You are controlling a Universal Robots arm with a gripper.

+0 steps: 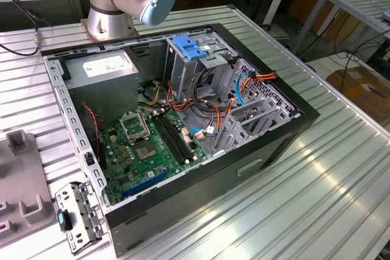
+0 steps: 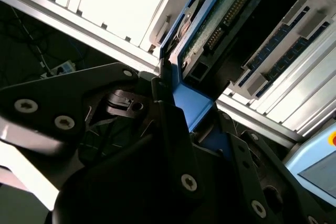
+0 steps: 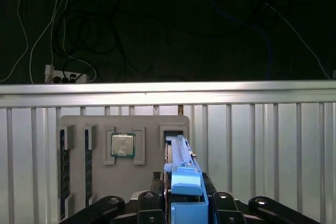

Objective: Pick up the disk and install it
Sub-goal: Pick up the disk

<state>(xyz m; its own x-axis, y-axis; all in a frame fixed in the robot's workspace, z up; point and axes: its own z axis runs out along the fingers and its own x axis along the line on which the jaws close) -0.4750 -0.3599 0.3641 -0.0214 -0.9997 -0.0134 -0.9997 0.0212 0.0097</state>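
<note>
The disk point(image 3: 181, 153) hangs on edge above a grey tray point(image 3: 144, 174), its blue side rail point(image 3: 186, 190) facing the camera in the first wrist view. The second wrist view shows the disk's green circuit-board face point(image 2: 212, 27) and a blue rail point(image 2: 190, 97). My gripper point(image 3: 184, 203) has a dark finger pressed against each side of the rail, so it is shut on the disk point(image 2: 197, 114).
The tray holds a processor chip point(image 3: 122, 145) and memory sticks point(image 3: 63, 171), near the ribbed table's edge point(image 3: 168, 88). The exterior view has the open computer case point(image 1: 292, 126), its drive cage with a blue latch point(image 1: 189, 47), power supply point(image 1: 103, 68) and motherboard point(image 1: 152, 144).
</note>
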